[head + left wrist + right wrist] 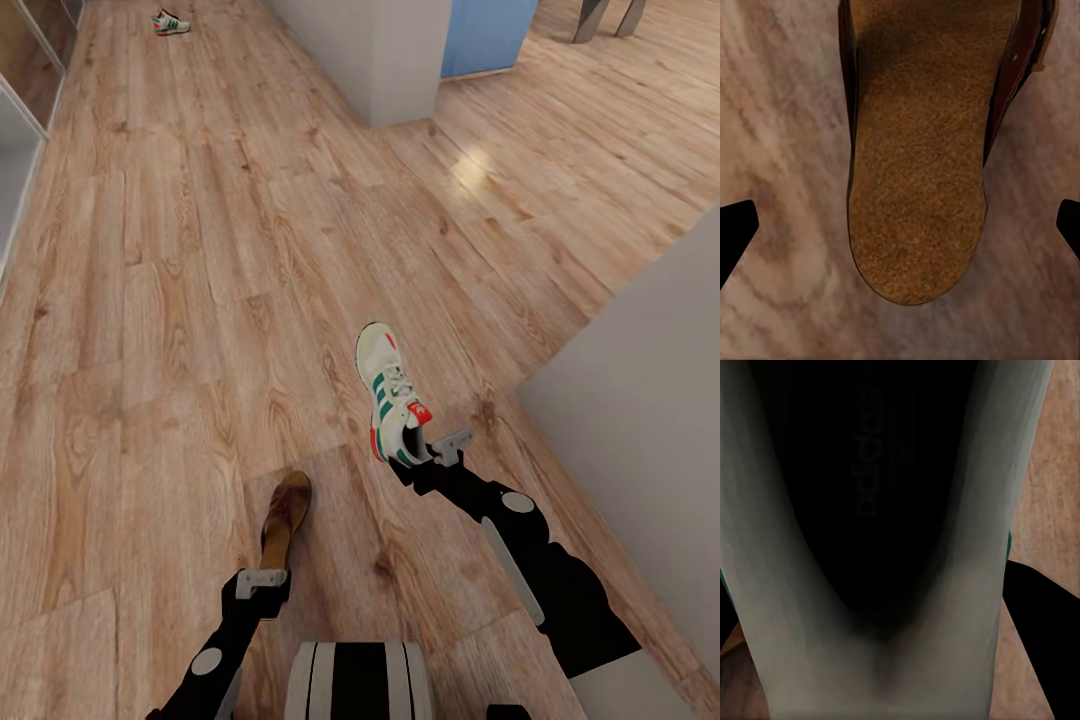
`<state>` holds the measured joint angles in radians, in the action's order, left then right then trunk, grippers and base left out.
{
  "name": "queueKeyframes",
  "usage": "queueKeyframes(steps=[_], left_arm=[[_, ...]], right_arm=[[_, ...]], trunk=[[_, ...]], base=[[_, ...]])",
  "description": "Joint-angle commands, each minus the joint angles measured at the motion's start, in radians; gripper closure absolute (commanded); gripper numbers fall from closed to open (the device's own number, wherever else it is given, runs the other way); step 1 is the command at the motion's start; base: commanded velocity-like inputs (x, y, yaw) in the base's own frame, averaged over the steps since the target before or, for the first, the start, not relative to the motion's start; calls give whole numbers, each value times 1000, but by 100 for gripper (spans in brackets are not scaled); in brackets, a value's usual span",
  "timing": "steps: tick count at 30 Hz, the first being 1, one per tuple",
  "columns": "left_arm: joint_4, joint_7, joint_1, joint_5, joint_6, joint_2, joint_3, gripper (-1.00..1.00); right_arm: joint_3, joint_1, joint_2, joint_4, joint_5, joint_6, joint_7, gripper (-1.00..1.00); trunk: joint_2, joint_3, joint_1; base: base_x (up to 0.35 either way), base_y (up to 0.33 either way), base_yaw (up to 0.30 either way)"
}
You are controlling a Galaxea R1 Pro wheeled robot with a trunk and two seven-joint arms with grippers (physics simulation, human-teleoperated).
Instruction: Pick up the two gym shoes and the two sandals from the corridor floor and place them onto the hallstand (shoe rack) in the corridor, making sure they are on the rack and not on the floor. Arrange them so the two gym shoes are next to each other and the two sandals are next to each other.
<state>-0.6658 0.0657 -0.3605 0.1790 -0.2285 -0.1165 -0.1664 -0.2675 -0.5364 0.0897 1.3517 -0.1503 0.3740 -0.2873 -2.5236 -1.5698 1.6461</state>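
Observation:
One gym shoe (388, 392), cream with green stripes and a red tongue patch, is held by its heel in my right gripper (428, 452), toe pointing away from me. The right wrist view looks into this gym shoe (967, 585), with a dark finger (1042, 637) pressed against its side. The second gym shoe (170, 22) lies far off on the corridor floor (180, 300). A brown sandal (285, 512) lies on the floor just ahead of my left gripper (262, 580). The left gripper (900, 225) is open, fingertips (735, 232) wide apart on either side of the sandal (919, 150) heel, not touching it.
A white wall corner (400, 60) with a blue panel (490, 35) stands ahead on the right. A pale grey wall (640, 420) runs close along my right side. Glass-fronted panels (20, 130) line the left edge. Wood flooring stretches ahead between them.

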Motion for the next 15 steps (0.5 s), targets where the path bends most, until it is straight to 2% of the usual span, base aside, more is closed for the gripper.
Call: queueKeyframes(steps=[1, 3, 10, 15], left_arm=[[0, 7, -20, 11, -4, -2, -8, -100], [0, 8, -52, 15, -4, -4, -7, -100], [4, 7, -101, 40, 0, -5, -8, -100], [18, 7, -106, 40, -1, -4, -7, -100]], right_arm=[[-1, 0, 1, 1, -10, 6, 3, 100], [-1, 0, 1, 0, -9, 6, 3, 100], [-1, 0, 1, 0, -9, 7, 3, 100], [0, 0, 1, 0, -9, 7, 3, 100]], trunk=[[0, -1, 0], [0, -1, 0], [0, -1, 0], [-1, -21, 2]], base=[[0, 0, 0], [0, 0, 0], [0, 0, 0], [0, 0, 0]])
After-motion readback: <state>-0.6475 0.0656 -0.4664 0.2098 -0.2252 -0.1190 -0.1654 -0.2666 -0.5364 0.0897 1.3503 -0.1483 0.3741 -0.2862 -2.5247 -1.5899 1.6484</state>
